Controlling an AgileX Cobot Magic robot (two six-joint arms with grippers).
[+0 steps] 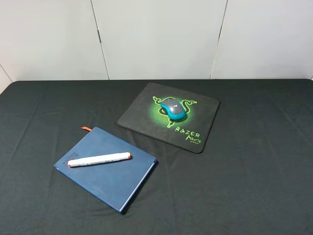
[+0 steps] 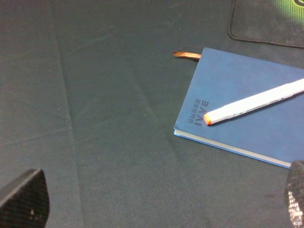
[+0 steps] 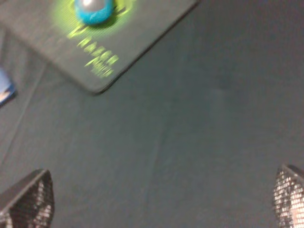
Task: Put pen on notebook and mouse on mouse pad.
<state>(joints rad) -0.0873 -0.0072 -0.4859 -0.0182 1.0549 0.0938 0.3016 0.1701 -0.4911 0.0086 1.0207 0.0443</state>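
Observation:
The white pen (image 1: pixel 99 159) with orange-red tips lies flat across the dark blue notebook (image 1: pixel 110 176) at the front left of the table. On the black Razer mouse pad (image 1: pixel 205 128), over its green logo, sits the grey and teal mouse (image 1: pixel 172 108). Neither gripper shows in the exterior high view. My left gripper (image 2: pixel 159 209) is open and empty, set back from the notebook (image 2: pixel 247 71) and pen (image 2: pixel 256 100). My right gripper (image 3: pixel 159 202) is open and empty too, some way from the mouse pad (image 3: pixel 137 33) and the blurred mouse (image 3: pixel 94 9).
A black cloth (image 1: pixel 254 186) covers the whole table, with a white panelled wall (image 1: pixel 156 34) behind it. The notebook's orange ribbon (image 2: pixel 186 55) sticks out at its far corner. A corner of the mouse pad (image 2: pixel 266 23) shows in the left wrist view.

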